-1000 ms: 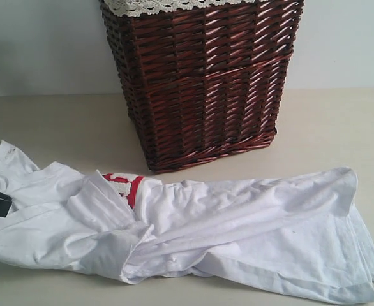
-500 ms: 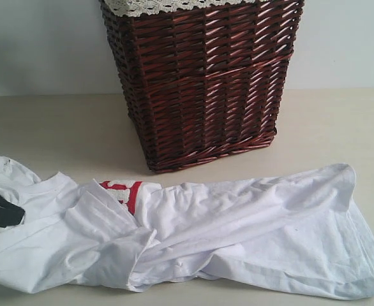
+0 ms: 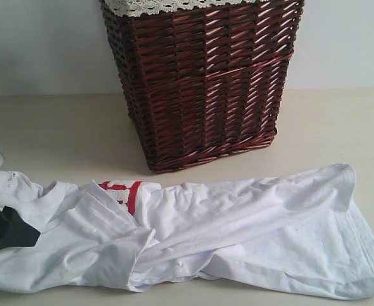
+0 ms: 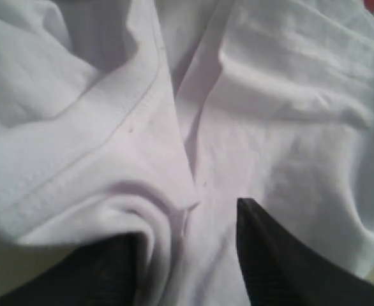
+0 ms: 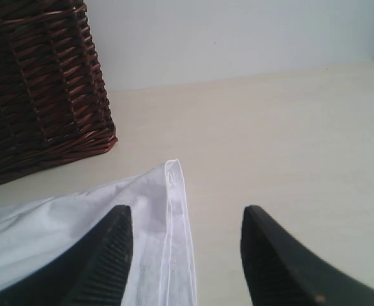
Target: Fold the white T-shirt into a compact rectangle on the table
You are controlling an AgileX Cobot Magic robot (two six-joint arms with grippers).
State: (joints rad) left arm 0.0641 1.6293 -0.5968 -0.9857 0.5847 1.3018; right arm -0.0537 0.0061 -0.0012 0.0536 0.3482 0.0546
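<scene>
Exterior view: showing the white T-shirt (image 3: 238, 223) lying crumpled and stretched sideways across the near part of the table (image 3: 53, 127), in front of the dark wicker basket (image 3: 206, 83) and not touching it. Peeking out from the folds toward the shirt's left part, a red band (image 3: 131, 191) of the lettering. Resting on the cloth at the far left edge, the left gripper (image 3: 18, 234), dark and only partly showing. Topping the basket, white lace trim (image 3: 155, 6).

Left wrist view: looking closely onto the rumpled white T-shirt (image 4: 270, 127), filling nearly everything. Standing apart, the two dark fingers (image 4: 283, 268) of the left gripper (image 4: 187, 223), with a raised fold and a stitched hem lying loose between them, brushing one finger and not being pinched.

Right wrist view: holding its jaws parted wide, the right gripper (image 5: 187, 213), clasping nothing. Lying beside and under one finger (image 5: 104, 255), a hemmed corner of the white T-shirt (image 5: 66, 223), flat on the table (image 5: 289, 127). Standing beyond it, the wicker basket (image 5: 40, 83).
</scene>
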